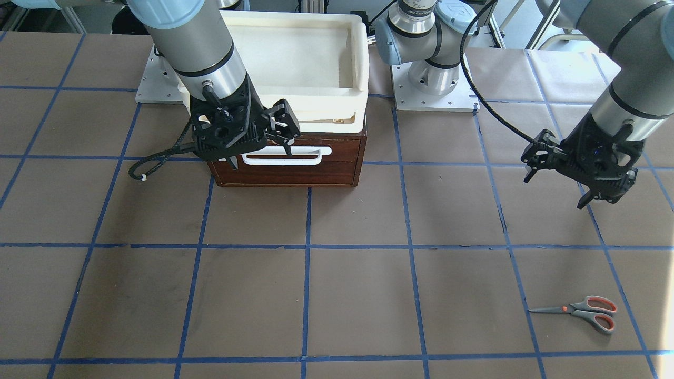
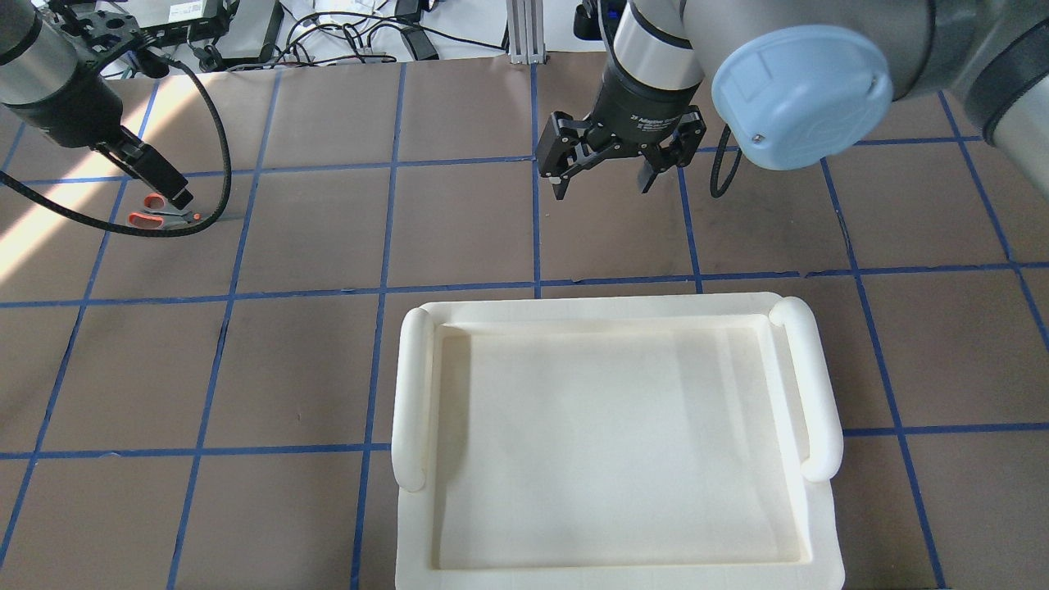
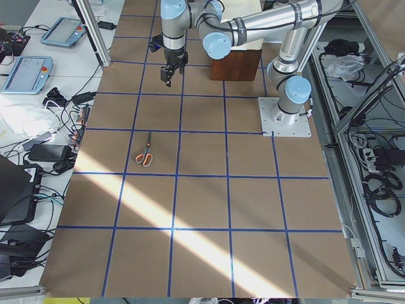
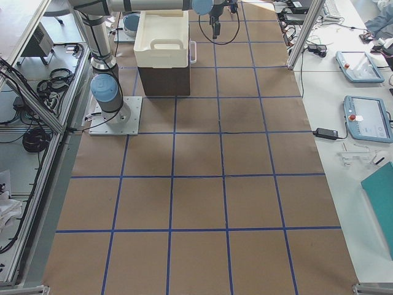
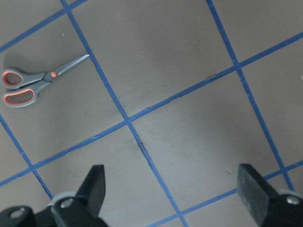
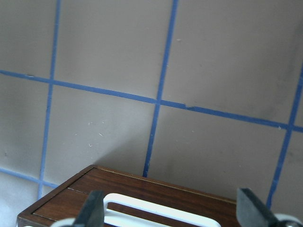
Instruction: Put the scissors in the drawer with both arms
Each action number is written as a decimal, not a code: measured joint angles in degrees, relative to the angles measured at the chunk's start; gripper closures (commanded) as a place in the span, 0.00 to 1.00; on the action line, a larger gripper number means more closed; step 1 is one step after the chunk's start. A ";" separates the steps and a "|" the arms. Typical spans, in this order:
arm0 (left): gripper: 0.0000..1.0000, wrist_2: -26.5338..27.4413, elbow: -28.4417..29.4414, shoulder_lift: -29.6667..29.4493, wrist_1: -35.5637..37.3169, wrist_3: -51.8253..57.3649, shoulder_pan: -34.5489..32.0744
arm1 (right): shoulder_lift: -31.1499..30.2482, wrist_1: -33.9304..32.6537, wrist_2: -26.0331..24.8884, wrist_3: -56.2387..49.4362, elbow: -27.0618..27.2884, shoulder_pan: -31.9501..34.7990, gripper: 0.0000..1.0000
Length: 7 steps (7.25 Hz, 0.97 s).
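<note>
Paper, brown and ruled into squares by blue tape, covers the broad table (image 1: pixel 358 295) on which everything stands. Two silver-grey jointed arms with light-blue joint caps reach over it: the right arm (image 1: pixel 195 42) comes down at the box, and the left arm (image 1: pixel 626 68) hangs over bare table well to the side. A cream-white plastic tray (image 1: pixel 326 108) with rounded grips sits on top of the dark reddish-brown wooden drawer (image 1: pixel 295 176), whose front lies flush, so it looks shut. The black two-finger right gripper (image 2: pixel 601 187) is just in front of that drawer with its jaws spread wide, well above the white bar handle (image 1: pixel 305 153) and not yet clamped on it. The black left gripper (image 1: pixel 554 190) also has its jaws apart and holds nothing. The small scissors (image 1: pixel 582 310), with grey handles lined orange-red and slim steel blades, lie flat and closed on the paper near the operators' edge, well apart from both grippers and from the drawer. The step in hand appears to be opening the drawer. Next, the right jaws would need to come down, close across the bar and draw it straight outward, while the left gripper must travel over to the scissors and come down squarely, since so thin and flat a thing offers little to pinch.
</note>
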 measured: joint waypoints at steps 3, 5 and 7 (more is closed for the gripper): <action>0.00 1.58 -0.59 -4.82 2.86 12.04 1.62 | 1.66 -1.16 1.42 -36.54 -0.04 2.02 0.00; 0.00 1.51 -0.74 -6.02 4.87 14.17 2.02 | 1.93 -1.57 1.42 -53.26 2.62 2.19 0.00; 0.00 1.66 -0.12 -9.43 9.78 26.48 3.47 | 2.67 -4.39 0.51 -63.18 5.13 2.17 0.00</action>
